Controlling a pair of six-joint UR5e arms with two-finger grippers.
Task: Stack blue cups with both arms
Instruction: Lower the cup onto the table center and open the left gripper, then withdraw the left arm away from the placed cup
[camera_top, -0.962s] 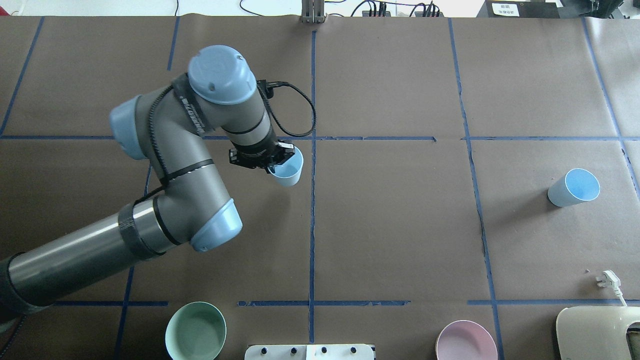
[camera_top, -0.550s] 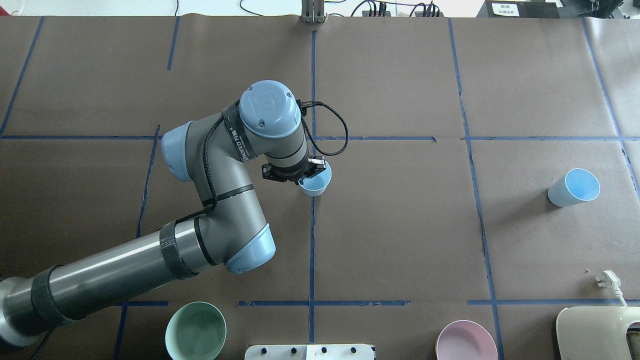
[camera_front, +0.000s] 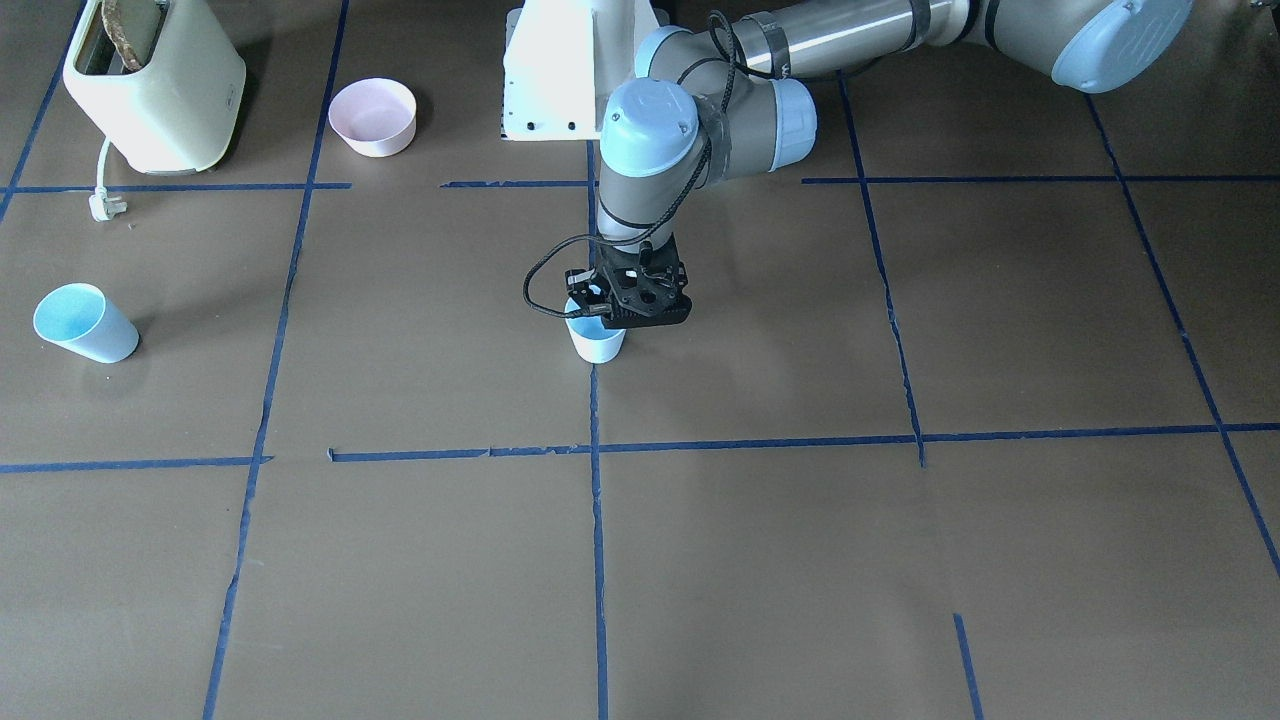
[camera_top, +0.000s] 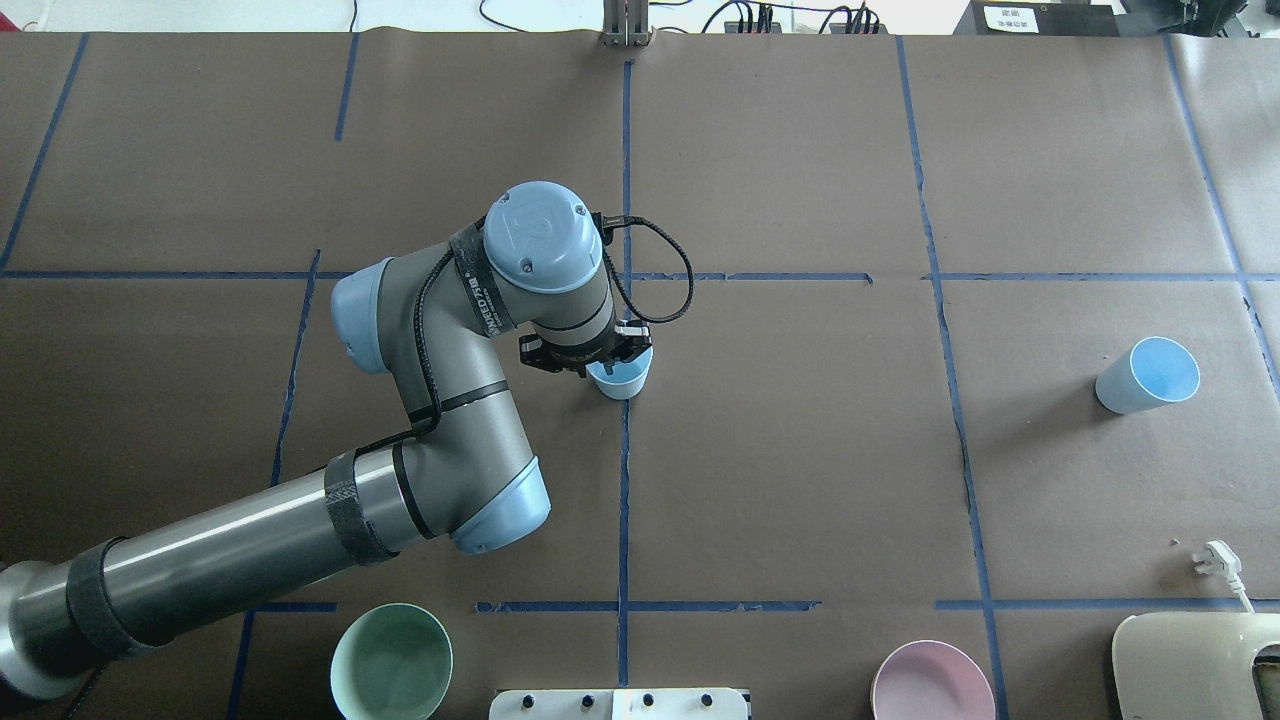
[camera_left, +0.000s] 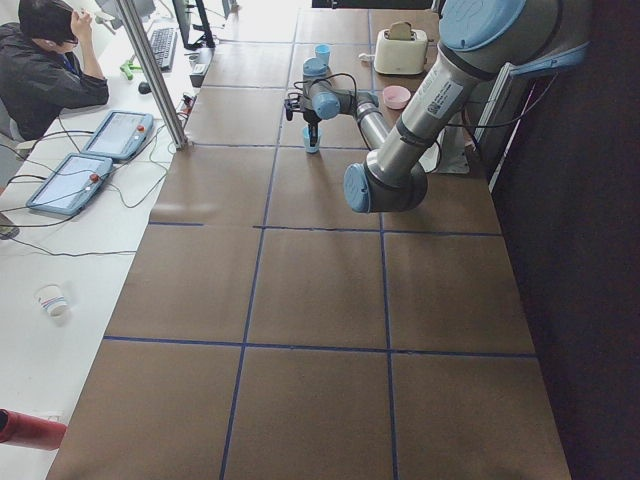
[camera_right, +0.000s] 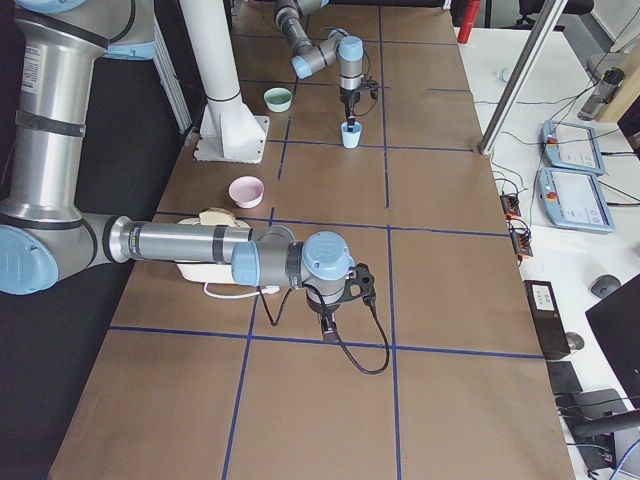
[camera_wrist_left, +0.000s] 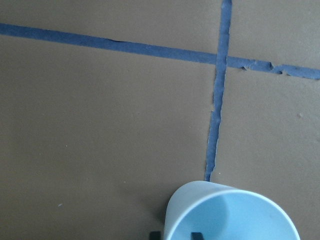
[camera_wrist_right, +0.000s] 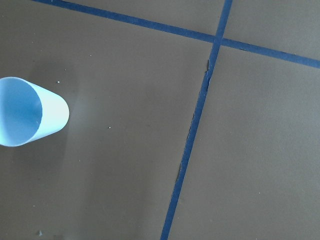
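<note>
Two light, stiff, probably slick tumblers: one cup (camera_top: 625, 383) just released, left gripper (camera_top: 605, 365) open around its rim; free cup (camera_top: 1140, 380) likewise; right gripper (camera_right: 328, 328) unreadable.

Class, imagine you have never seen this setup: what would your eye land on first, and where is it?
The big grey left arm dominates, stretched to the middle of the table with its fingers open around the rim of a blue cup at the centre tape line. The other blue cup stands alone far to the robot's right.
</note>
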